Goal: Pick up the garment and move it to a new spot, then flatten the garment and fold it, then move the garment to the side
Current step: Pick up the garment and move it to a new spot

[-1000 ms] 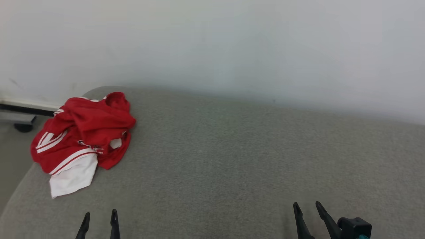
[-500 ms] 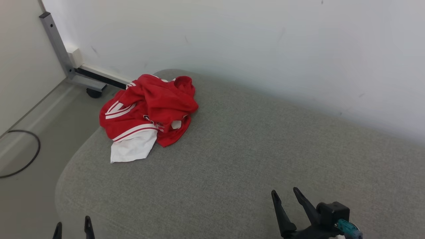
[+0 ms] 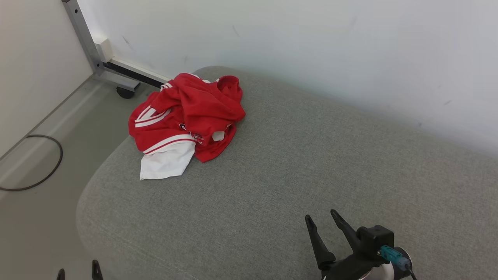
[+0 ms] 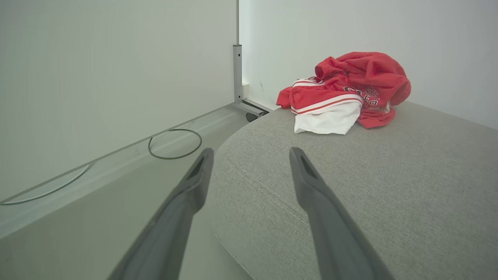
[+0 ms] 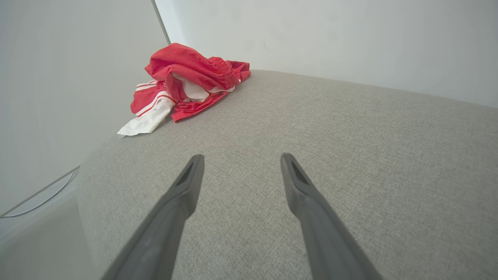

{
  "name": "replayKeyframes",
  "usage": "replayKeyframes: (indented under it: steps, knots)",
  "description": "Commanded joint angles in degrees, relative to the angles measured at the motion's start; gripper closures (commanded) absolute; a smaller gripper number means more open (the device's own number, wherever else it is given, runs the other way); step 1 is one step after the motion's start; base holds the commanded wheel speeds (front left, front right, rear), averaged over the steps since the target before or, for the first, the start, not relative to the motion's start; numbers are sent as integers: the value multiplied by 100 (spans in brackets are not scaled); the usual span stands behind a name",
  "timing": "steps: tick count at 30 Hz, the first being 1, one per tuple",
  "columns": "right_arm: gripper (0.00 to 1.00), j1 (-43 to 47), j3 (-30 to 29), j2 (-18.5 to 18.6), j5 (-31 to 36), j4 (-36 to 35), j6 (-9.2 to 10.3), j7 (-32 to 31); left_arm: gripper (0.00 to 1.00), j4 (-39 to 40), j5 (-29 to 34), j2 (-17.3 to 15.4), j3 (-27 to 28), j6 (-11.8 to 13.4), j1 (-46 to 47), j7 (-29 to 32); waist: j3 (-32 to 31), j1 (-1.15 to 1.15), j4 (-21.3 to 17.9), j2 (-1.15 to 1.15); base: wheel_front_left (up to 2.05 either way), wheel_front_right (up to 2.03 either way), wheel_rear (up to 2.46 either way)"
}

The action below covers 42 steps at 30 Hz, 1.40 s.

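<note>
**Garment** (image 3: 186, 112), at the far left corner of the surface: thin red cloth with a faint sheen, crumpled, with white stripes and a matt white cloth panel.
**Surface** (image 3: 272, 175): grey upholstery of coarse woven cloth, matt, with a stitched seam along its left edge.
**Right gripper** (image 3: 321, 214) and **left gripper** (image 4: 251, 151): dark, smooth, matt, plastic in look.
**Connector** (image 3: 389, 254) at the right wrist: teal plastic, slightly glossy.
**Post** (image 3: 83, 35): grey metal, satin finish.
**Wall** (image 3: 311, 39): matt paint, lightly scuffed.
**Floor** (image 3: 35, 217): smooth, with a dull sheen.
</note>
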<state>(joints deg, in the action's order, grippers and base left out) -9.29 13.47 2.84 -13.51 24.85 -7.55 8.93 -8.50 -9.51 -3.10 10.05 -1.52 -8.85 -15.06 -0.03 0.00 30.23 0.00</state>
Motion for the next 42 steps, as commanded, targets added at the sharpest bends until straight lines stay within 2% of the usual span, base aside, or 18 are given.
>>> replayKeyframes:
  steps: [1,9,13,18,22,25,28,34,36,42]
  knots:
    - [0,-16,-9,7,67,35,12,27,0,-2,30,21,-39,-13,-12,-21,-4,0,-5,0,0,0,0]
    - [0,104,-231,36,585,-6,12,18,0,-259,237,22,-442,-44,240,-21,-10,0,-25,0,0,0,0]
    - [0,153,-344,56,785,-234,12,-103,0,-462,377,23,-713,-49,701,-21,134,0,-43,0,0,0,0]
    - [0,247,-449,217,932,-746,12,-391,0,-1086,338,22,-1128,-163,1967,-22,466,0,-72,0,0,0,0]
    - [0,462,-572,334,1029,-1340,12,-676,0,-2021,293,22,-1381,-281,3199,148,726,0,-152,0,0,0,0]
    - [0,556,-502,380,1064,-1693,12,-853,0,-2484,171,-29,-1271,-237,3756,247,910,0,-364,0,0,0,0]
    - [0,621,-355,539,1081,-2199,12,-1135,0,-3044,129,-196,-1226,-280,4467,385,1264,0,-768,0,0,0,0]
    - [0,760,-339,755,1049,-2963,12,-1474,0,-3957,-38,-520,-1174,-413,5534,1143,1866,0,-1367,0,0,0,0]
    - [0,828,-405,801,1025,-3113,12,-1516,0,-4121,-70,-593,-1129,-323,5784,1267,2005,0,-1504,0,0,0,0]
    - [0,893,-442,809,1061,-3479,12,-1555,0,-4741,-210,-901,-829,282,6294,1777,2440,0,-1878,0,0,0,0]
